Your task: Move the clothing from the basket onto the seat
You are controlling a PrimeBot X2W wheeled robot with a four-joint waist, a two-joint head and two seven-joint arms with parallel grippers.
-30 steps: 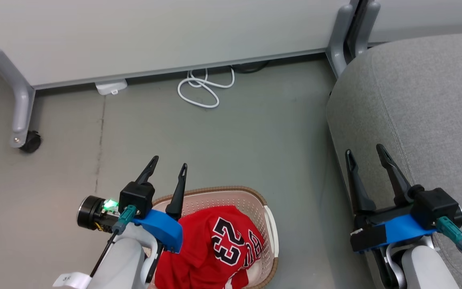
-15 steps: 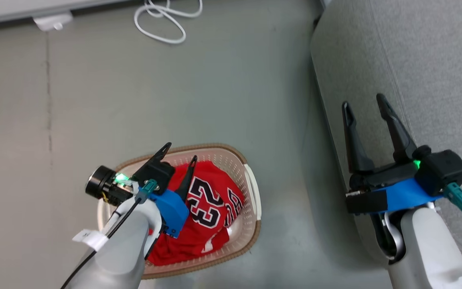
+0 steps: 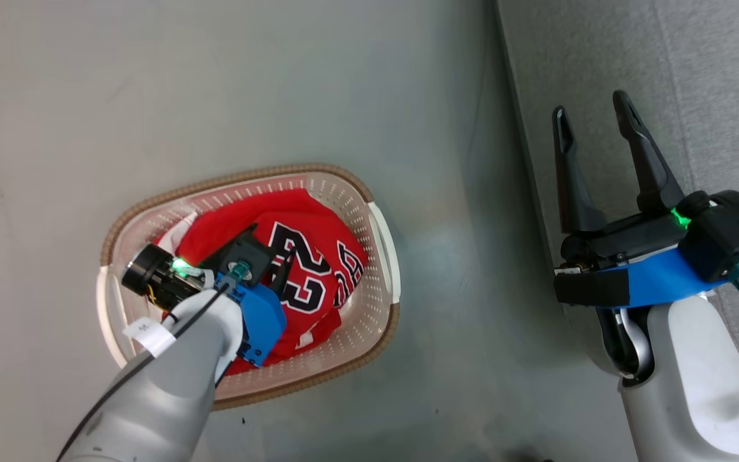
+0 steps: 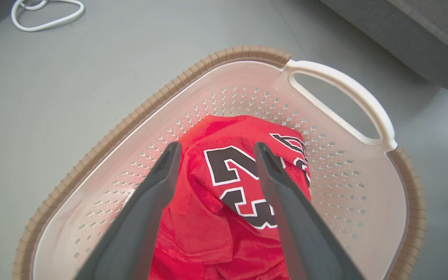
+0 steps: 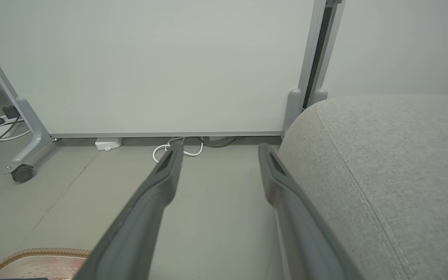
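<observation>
Right now the left gripper (image 4: 217, 147) is coming down towards the cream laundry basket (image 3: 241, 176), its two dark fingers spread wide and pointing down at the red jersey (image 3: 305, 273). One finger stands on either side of the black-and-white "23". The tips are still well above the cloth, and nothing is pinched between them. That straddle makes sense: the jersey lies heaped in a hump in the middle of the basket, so jaws closing from both sides would likely gather a fold thick enough to lift. More red cloth shows beneath and to the left of the jersey, perhaps a second garment, though the two cannot be told apart. The basket rests on the grey floor (image 3: 215, 83), left of the grey woven seat (image 3: 696, 77), with a strip of floor between them. The right gripper (image 3: 591, 106) hovers over the seat's left edge, jaws apart and holding nothing, fingers pointing far. It is probably parked there to stay out of the left arm's way. All the clothing lies in the basket, so the move to the seat is not yet begun.
</observation>
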